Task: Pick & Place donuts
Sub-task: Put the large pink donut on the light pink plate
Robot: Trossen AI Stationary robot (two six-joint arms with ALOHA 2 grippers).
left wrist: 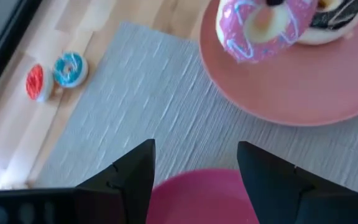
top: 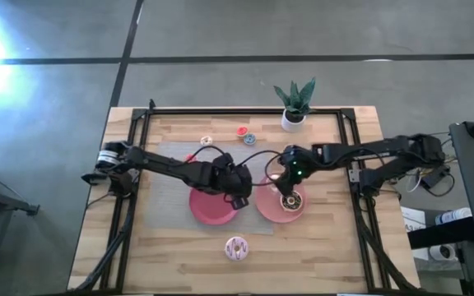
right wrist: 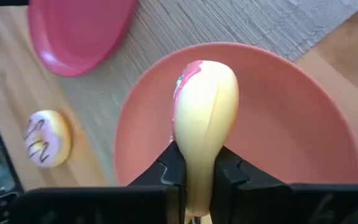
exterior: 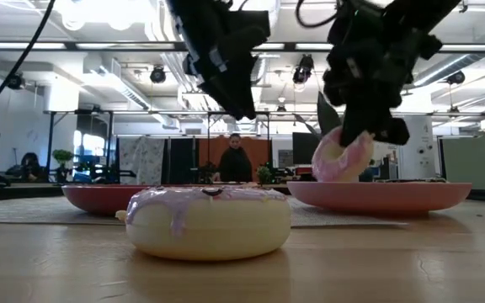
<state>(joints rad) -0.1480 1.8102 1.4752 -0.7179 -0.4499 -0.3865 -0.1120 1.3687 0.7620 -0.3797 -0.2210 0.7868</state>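
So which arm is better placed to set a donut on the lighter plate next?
Right: the right gripper already pinches the pink donut above the lighter plate; the left gripper is open, empty, over the darker plate.

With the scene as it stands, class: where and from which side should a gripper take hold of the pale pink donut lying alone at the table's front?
The pale pink donut lies flat, hole up, clear of both plates. Probably best to descend from straight above, fingers spanning its rim on opposite sides.
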